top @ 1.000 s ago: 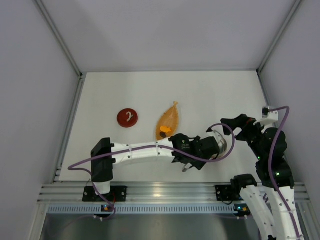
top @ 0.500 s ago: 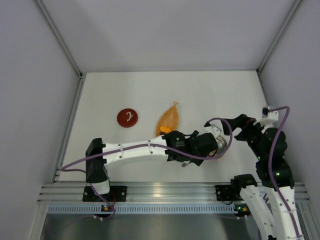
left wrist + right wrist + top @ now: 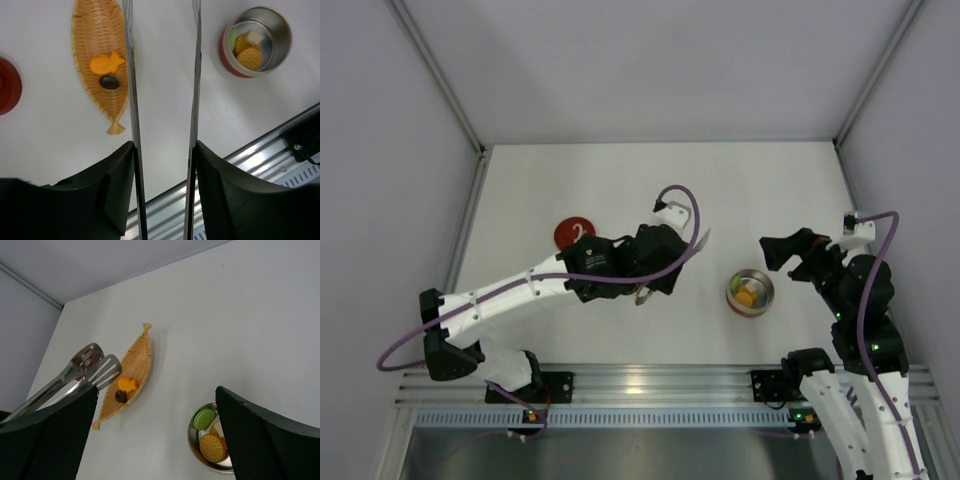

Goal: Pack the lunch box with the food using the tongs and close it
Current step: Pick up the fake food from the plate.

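Near the woven leaf-shaped tray [image 3: 92, 30], the left gripper [image 3: 162, 150] grasps slim steel tongs [image 3: 131, 100]; right gripper [image 3: 157, 395] gapes.

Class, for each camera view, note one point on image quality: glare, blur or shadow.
Left wrist: glare inside the steel lunch box, tongs gleaming near the lens. Right wrist: its own fingers loom dark and soft-edged. Top external: even light, faint shadows.
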Controlling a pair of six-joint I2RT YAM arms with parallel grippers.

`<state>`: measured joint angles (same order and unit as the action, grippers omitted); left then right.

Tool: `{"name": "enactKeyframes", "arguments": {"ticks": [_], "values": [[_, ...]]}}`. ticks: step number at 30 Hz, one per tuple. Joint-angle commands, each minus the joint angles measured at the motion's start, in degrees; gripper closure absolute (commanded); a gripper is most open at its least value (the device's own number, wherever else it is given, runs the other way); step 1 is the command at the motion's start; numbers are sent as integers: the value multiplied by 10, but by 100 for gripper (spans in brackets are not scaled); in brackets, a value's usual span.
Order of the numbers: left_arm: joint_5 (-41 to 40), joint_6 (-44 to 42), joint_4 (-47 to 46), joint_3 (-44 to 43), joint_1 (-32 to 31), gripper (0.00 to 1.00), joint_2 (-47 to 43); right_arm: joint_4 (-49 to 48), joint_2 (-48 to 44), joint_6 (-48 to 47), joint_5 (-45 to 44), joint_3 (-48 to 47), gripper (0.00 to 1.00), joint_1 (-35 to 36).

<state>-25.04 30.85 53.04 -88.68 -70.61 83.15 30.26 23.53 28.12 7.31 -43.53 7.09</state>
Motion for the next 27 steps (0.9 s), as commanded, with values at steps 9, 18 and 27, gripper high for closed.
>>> {"name": "enactKeyframes", "arguments": {"ticks": [9,18,27], "values": [[75,3,4,127,111,46,-70,-28,22,5,24,-1,1,-7],[102,-6,-7,184,144,46,-67,-34,20,4,23,11,1,-7],[115,-10,-13,199,145,46,-53,-32,17,0,17,13,1,-7]]}}
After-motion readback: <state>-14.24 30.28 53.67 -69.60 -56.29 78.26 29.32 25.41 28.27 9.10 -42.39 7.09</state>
